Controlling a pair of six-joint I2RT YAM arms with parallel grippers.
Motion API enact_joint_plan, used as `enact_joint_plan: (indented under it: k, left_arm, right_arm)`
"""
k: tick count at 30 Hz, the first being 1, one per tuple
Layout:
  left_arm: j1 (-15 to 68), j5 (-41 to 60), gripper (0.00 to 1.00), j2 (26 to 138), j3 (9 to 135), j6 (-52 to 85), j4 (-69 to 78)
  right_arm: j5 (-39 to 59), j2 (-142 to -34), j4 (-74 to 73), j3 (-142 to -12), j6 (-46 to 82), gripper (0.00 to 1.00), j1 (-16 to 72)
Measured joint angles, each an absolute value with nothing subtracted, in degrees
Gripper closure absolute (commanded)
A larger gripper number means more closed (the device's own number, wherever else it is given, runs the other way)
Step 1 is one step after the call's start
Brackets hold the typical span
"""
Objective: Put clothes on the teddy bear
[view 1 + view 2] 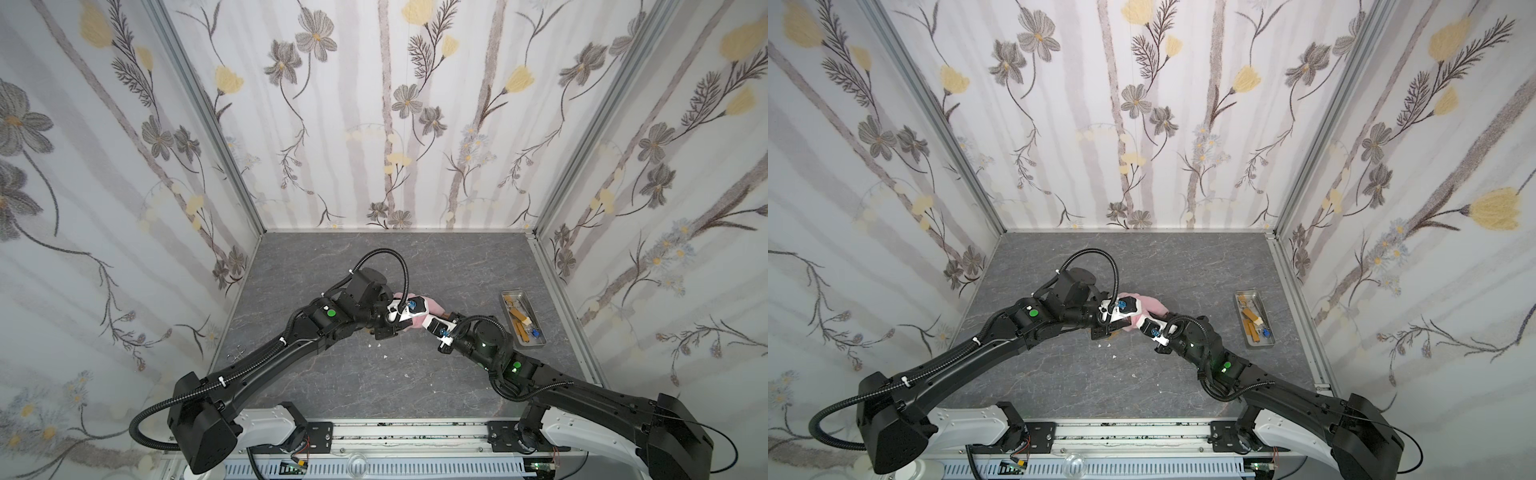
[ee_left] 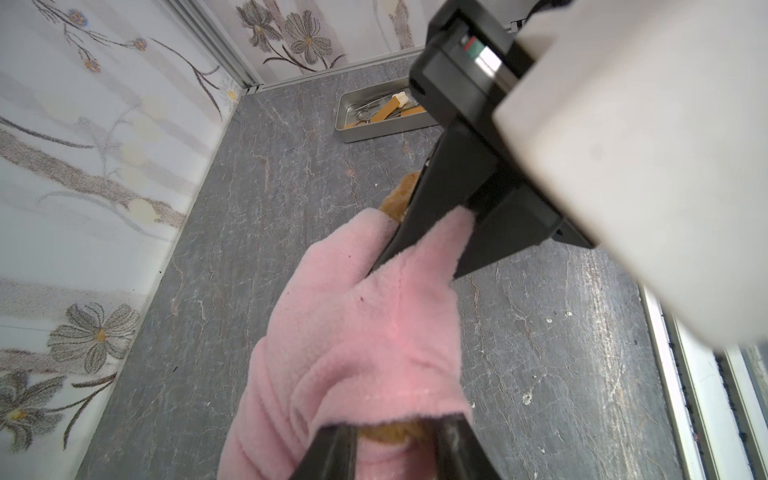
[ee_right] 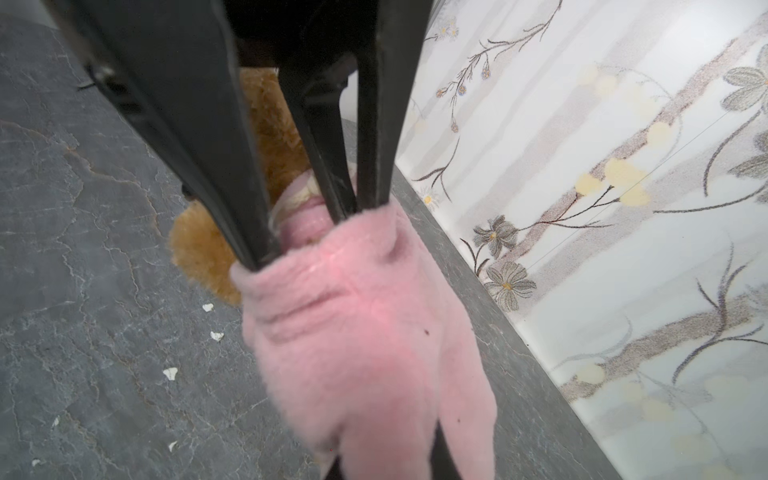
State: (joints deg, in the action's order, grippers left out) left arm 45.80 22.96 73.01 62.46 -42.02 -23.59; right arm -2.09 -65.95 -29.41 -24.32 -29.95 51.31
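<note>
Floral-papered walls (image 1: 374, 124) enclose a grey marbled desk (image 1: 374, 374). At its middle, between the two arms, is the small fluffy golden-brown teddy bear (image 3: 199, 245), largely covered by a pink fleece garment (image 2: 353, 332), with fur showing at both ends. The left tool (image 2: 392, 432) has its fingers spread at the garment's hem, with fur between them. The right tool (image 2: 419, 257), reaching in from the right, is pressed together on a fold of the pink fleece. A shallow metal tray (image 2: 386, 131) of small instruments sits well apart on the right. White flecks (image 3: 170, 372) dot the desk near the bear.
</note>
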Motion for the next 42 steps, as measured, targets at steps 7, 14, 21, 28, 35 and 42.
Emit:
enact_joint_plan:
  k: [7, 14, 21, 28, 35, 42]
  left_arm:
    - [46.13, 22.90, 0.63, 75.81, 62.54, -41.12, -22.44]
    - [46.22, 22.92, 0.94, 77.14, 61.69, -38.89, -19.49]
    - [44.93, 25.30, 1.00, 73.36, 57.21, -36.38, -11.77]
    - [41.63, 30.09, 1.00, 68.79, 54.96, -29.74, -3.86]
    - [39.81, 33.56, 1.00, 66.81, 53.67, -24.45, 0.01]
    - [38.13, 35.16, 1.00, 63.46, 47.00, -14.09, 9.54]
  right_arm:
    - [-1.08, -68.84, -32.27, -23.92, -22.39, 1.00, 51.86]
    - [-2.09, -70.78, -35.66, -22.81, -15.05, 1.00, 52.07]
    - [-1.39, -67.48, -42.63, -18.06, -10.92, 1.00, 51.20]
    - [0.30, -63.66, -49.54, -14.96, -6.24, 1.00, 49.43]
    - [0.58, -62.57, -51.40, -14.44, -3.46, 1.00, 49.39]
    - [0.56, -64.88, -54.41, -14.15, -1.39, 1.00, 49.28]
